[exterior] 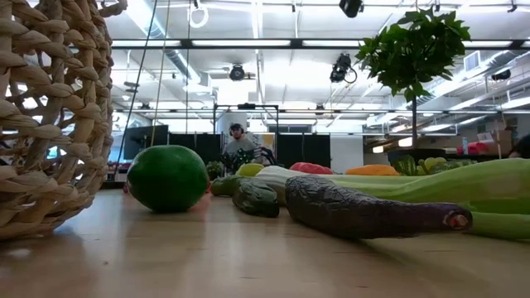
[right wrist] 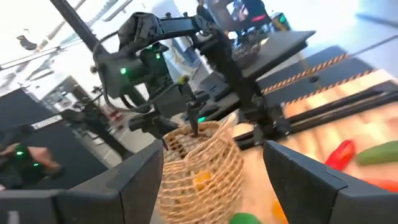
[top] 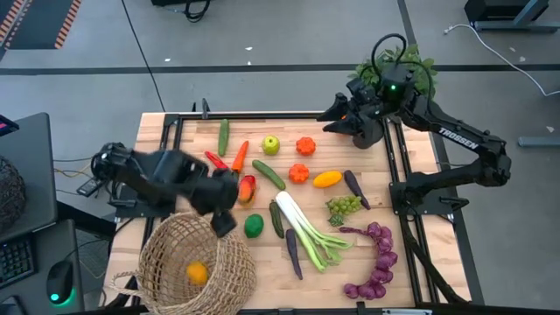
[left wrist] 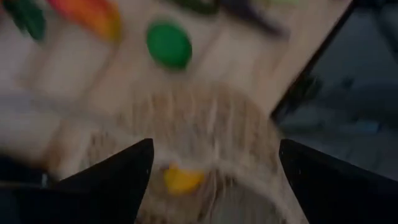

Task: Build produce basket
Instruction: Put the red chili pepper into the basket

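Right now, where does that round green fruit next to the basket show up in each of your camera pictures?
High view: the green fruit lies just right of the basket.
Low view: it sits left of centre, beside the basket wall.
Left wrist view: upper middle, beyond the basket.
Right wrist view: bottom edge, right of the basket.
Shared landmark: the basket.

We see bare table (top: 166, 157) at the far left; produce (top: 297, 210) crowds the middle, the basket (top: 197, 262) the near left.
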You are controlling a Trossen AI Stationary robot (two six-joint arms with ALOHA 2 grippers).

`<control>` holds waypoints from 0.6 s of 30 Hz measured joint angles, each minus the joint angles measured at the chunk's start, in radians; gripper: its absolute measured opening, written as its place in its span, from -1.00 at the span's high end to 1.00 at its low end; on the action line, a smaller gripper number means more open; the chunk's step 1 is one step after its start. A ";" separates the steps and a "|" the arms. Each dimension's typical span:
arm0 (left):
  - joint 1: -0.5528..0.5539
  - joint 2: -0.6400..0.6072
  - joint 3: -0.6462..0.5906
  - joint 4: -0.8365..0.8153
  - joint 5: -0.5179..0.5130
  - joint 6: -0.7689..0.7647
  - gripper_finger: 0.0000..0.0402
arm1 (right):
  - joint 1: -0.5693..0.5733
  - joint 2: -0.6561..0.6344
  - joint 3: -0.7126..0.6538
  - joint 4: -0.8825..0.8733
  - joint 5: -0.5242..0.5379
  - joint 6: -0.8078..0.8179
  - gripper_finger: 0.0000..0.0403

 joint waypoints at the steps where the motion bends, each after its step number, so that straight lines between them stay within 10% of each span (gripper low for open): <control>1: 0.026 0.000 0.004 0.023 -0.022 0.043 -0.77 | -0.005 -0.002 0.000 0.000 0.009 -0.001 -0.39; 10: 0.289 0.011 0.005 0.065 -0.201 0.637 -0.70 | -0.011 -0.005 0.000 -0.001 0.050 0.063 -0.39; 18: 0.648 0.011 -0.009 -0.030 -0.208 0.928 -0.61 | 0.032 -0.005 0.000 -0.044 0.305 0.115 -0.39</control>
